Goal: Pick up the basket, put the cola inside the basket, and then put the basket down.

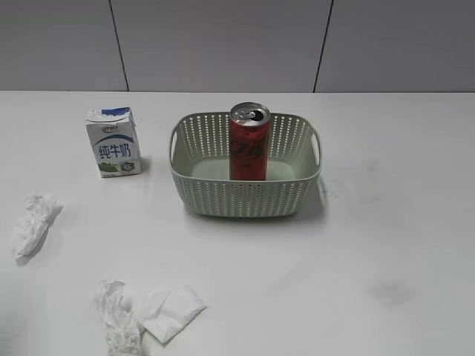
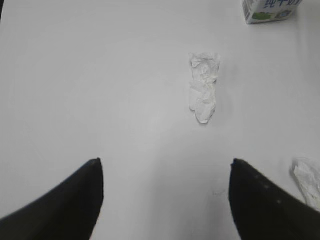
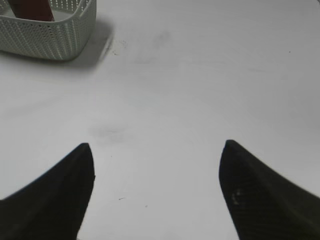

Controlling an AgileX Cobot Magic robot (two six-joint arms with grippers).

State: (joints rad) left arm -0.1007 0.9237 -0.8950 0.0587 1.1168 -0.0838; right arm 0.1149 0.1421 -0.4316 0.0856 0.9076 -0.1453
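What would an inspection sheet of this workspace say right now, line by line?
Surface: white table, faint smudges.
Job's things: basket resting on table; cola upright inside it.
Clutter: milk carton left of basket; three crumpled tissues at front left.
Tools: left tool open, empty, over bare table near a tissue; right tool open, empty, apart from basket.
Cables: nothing seen.
Surroundings: grey panelled wall behind table.

Left end effector [image 2: 165, 167] with dark jaws spread wide, holding nothing, above bare tabletop [image 2: 100, 75], right end effector [image 3: 156, 150] likewise spread wide and empty, neither arm visible in the exterior view
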